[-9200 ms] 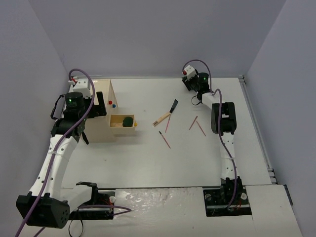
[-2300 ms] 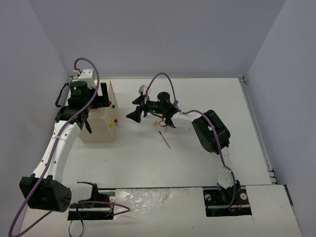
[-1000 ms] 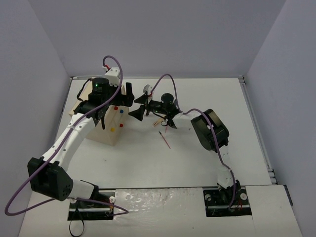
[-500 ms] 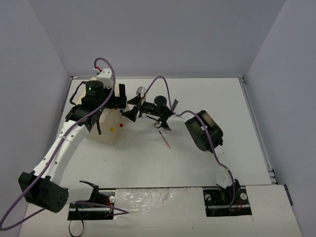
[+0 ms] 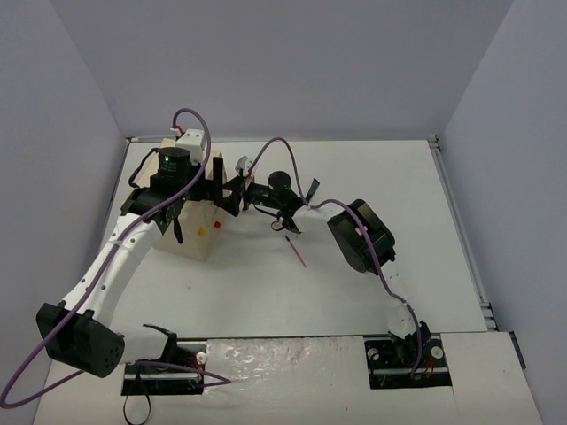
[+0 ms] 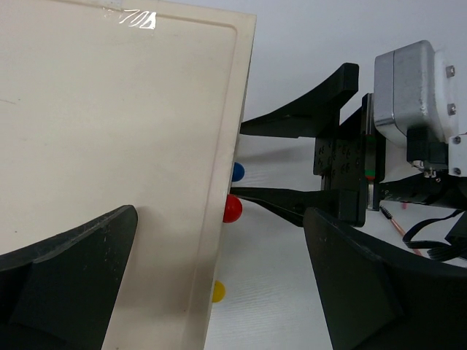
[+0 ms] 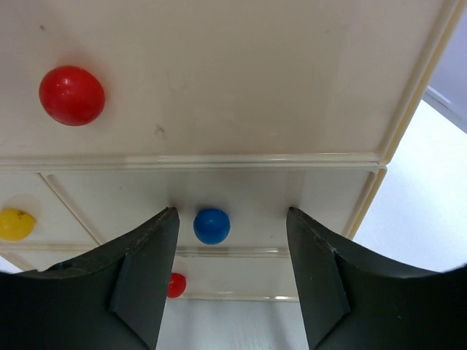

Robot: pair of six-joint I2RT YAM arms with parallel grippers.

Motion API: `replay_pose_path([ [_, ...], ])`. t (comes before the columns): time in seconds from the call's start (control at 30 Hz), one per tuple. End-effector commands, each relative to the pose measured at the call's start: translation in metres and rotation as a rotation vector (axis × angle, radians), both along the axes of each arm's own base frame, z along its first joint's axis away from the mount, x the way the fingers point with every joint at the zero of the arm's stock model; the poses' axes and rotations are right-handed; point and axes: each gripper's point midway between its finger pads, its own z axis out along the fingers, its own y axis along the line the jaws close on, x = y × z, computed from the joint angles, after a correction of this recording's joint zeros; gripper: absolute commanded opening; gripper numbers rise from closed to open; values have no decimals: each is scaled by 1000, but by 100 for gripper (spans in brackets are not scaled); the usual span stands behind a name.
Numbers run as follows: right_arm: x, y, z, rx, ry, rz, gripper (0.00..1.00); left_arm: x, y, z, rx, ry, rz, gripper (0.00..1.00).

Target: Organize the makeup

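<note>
The beige wooden box stands at the left, its drawers shut. My left gripper is open at its top front edge; in the left wrist view one finger lies over the box panel and the other hangs beyond it. My right gripper is open at the box front; in the right wrist view its fingertips touch the drawer face on either side of a blue knob. A pink pencil lies on the table. A black brush head shows behind the right arm. Other makeup is hidden.
The box front carries a large red knob, a yellow knob and a small red knob. The right arm stretches across the middle of the table. Grey walls close in the left, back and right.
The drawer that held a green compact is now shut and the box has turned. My right gripper has moved left up to the box front. My left gripper stays at the box top.
</note>
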Motion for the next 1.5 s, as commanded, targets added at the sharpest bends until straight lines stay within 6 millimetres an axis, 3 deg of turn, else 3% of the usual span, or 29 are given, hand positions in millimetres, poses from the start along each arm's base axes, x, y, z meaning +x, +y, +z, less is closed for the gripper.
replay_pose_path([
  [0.0,-2,14,47,87,-130,17,47,6,-3,10,-18,-31,-8,97],
  [0.17,-6,14,49,82,-133,24,27,9,0,7,-35,-20,7,97],
  [0.27,-7,11,53,81,-132,21,19,10,3,7,-44,-19,19,97],
  [0.43,-7,-1,55,77,-125,5,0,11,5,5,-49,-18,27,97],
  [0.7,-3,-41,69,72,-126,-37,0,12,9,1,-45,-8,37,97],
  [0.9,-11,-65,71,1,-129,-38,0,15,18,0,-54,-1,64,97],
  [1.2,-19,-103,57,-75,-80,-83,0,15,20,0,-61,-5,71,97],
  [1.47,-22,-116,42,-146,-50,-87,0,15,16,-2,-68,1,50,97],
])
